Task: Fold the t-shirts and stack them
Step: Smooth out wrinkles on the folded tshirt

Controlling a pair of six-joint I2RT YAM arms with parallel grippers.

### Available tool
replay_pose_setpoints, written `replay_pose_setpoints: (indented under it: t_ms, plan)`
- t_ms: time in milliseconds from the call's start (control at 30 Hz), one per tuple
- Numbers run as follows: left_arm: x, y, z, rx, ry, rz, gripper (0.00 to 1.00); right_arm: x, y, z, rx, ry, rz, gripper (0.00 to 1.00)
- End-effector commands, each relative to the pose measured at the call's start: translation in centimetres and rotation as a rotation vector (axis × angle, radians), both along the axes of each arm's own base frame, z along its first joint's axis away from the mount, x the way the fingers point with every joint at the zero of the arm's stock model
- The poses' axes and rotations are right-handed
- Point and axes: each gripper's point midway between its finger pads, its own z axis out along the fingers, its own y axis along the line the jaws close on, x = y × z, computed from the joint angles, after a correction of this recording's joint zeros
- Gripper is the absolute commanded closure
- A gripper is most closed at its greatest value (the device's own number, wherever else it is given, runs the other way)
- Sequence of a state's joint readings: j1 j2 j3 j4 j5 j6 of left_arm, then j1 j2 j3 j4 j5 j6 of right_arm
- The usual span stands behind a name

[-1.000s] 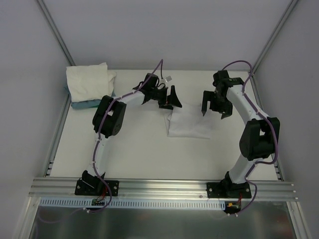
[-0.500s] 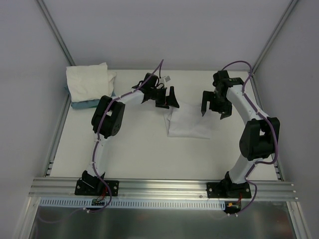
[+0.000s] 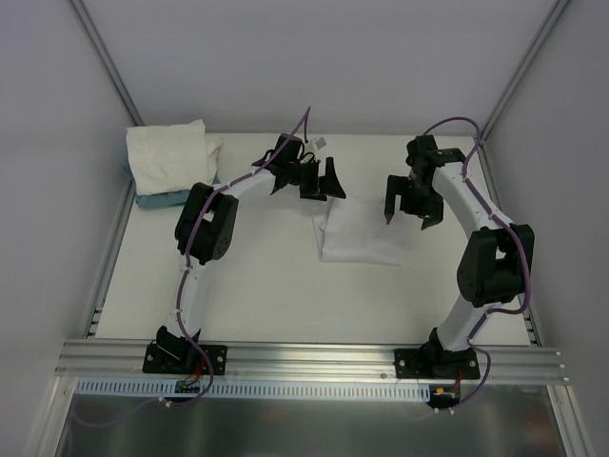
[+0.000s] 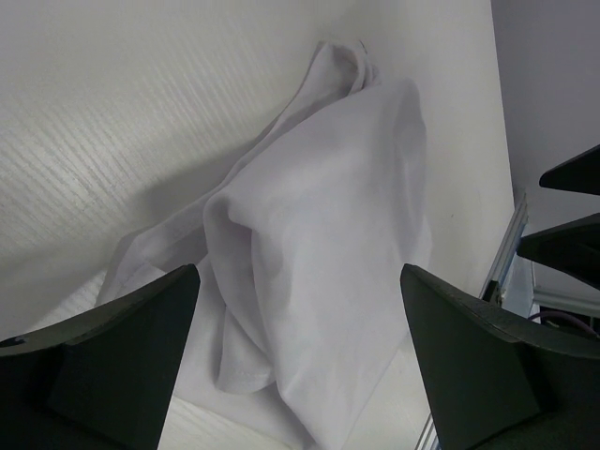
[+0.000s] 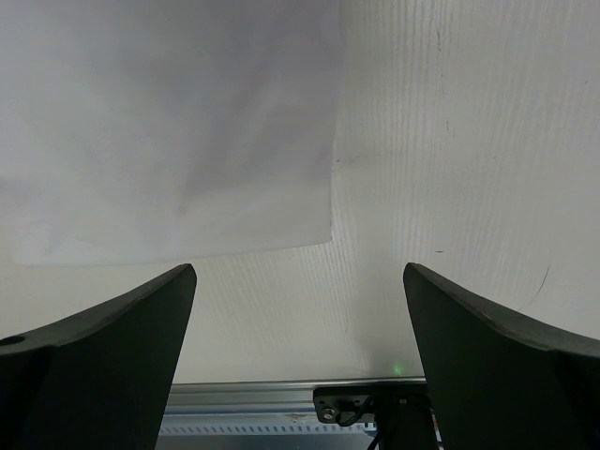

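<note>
Top external view: at the near edge, a silver aluminium rail [image 3: 314, 360] carries the bases of both robot arms. Beyond it, on the flat white table [image 3: 257, 286], a white thin-cloth t-shirt folded into a rough rectangle [image 3: 360, 240] lies a little right of centre. The left gripper [image 3: 322, 188] hangs over the shirt's far left corner with its jaws spread wide, holding nothing. The right gripper [image 3: 410, 211] hangs over the shirt's far right edge, also spread wide and empty.

Left wrist view: the cloth below the fingers is rumpled into soft folds. Right wrist view: a smooth, flat corner of the shirt lies on the table.

Farthest off, in the table's far left corner, a stack of folded white t-shirts [image 3: 171, 157] rests on a flat teal-blue item [image 3: 164, 199].
</note>
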State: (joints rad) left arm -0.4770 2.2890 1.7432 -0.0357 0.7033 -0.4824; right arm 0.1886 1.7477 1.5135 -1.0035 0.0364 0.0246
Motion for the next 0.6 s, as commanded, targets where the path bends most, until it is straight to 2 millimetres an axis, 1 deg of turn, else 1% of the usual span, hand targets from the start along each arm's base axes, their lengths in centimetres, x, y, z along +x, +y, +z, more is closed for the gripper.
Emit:
replay_pose_setpoints:
  t_ms: [0, 33, 67, 100, 433, 567]
  plan:
    - [0.5, -1.2, 1.8, -0.055, -0.028, -0.022, 0.09, -0.2, -0.2, 1.5, -0.004, -0.019, 0.006, 0.01]
    - [0.5, -1.3, 1.7, -0.054, -0.026, -0.023, 0.09, -0.2, -0.2, 1.5, -0.005, -0.021, 0.006, 0.01]
    - [0.8, -1.5, 2.0, -0.068, -0.044, -0.023, 0.09, -0.2, -0.3, 1.6, -0.006, -0.024, 0.007, 0.01]
    - [0.7, -1.6, 1.6, -0.068, -0.034, -0.026, 0.09, -0.2, -0.3, 1.6, -0.007, -0.021, 0.009, 0.0]
    - [0.0, -2.3, 0.4, -0.068, -0.011, -0.036, 0.09, -0.5, -0.5, 2.0, -0.011, -0.021, 0.009, 0.01]
    - [0.1, -2.7, 0.2, -0.072, -0.012, -0.034, 0.1, -0.8, -0.6, 2.1, -0.011, -0.017, 0.008, 0.01]
